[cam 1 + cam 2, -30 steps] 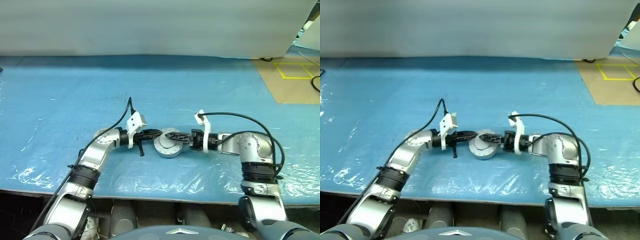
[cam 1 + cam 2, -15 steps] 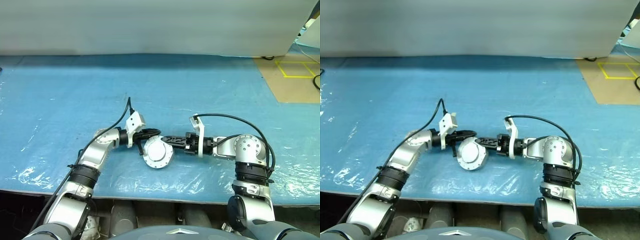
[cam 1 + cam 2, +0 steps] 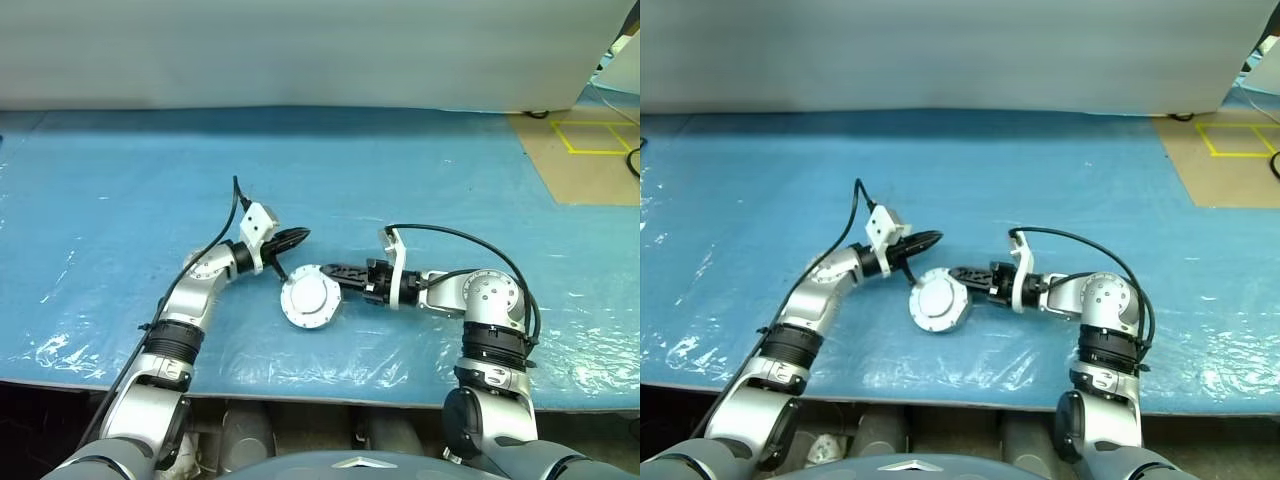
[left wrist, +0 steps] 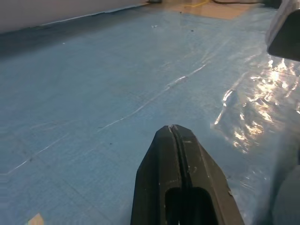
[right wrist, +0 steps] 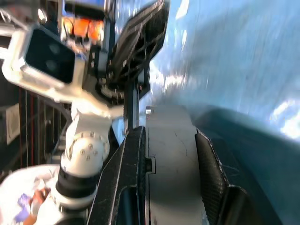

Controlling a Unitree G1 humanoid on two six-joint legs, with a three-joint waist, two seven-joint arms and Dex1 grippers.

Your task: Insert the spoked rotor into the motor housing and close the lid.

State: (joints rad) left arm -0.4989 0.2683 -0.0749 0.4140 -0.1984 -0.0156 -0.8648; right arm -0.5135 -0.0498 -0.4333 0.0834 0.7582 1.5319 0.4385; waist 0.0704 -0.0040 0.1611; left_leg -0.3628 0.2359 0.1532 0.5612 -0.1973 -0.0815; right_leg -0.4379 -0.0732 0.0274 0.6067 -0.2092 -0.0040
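A round silvery puck, the motor housing (image 3: 311, 298), stands tipped on its edge just above the blue table, with a face with a raised round centre and small holes around its rim turned toward me. My right gripper (image 3: 323, 270) reaches in from the right and is shut on its rim. In the right wrist view the thick grey edge of the housing (image 5: 169, 154) fills the gap between the fingers (image 5: 133, 154). My left gripper (image 3: 299, 234) is shut with nothing in it. It hovers a little behind and to the left of the puck, apart from it; its fingertips (image 4: 172, 129) are pressed together. The spoked rotor and the lid are hidden.
A wrinkled blue plastic sheet (image 3: 120, 200) covers the table, whose front edge (image 3: 300, 378) runs close to me. A pale wall (image 3: 300, 50) closes off the back. Brown floor with yellow tape (image 3: 590, 140) lies at the far right.
The puck lay flat between both grippers; my right gripper has closed on it and tipped it up on edge. My left gripper has drawn back from it, up and away.
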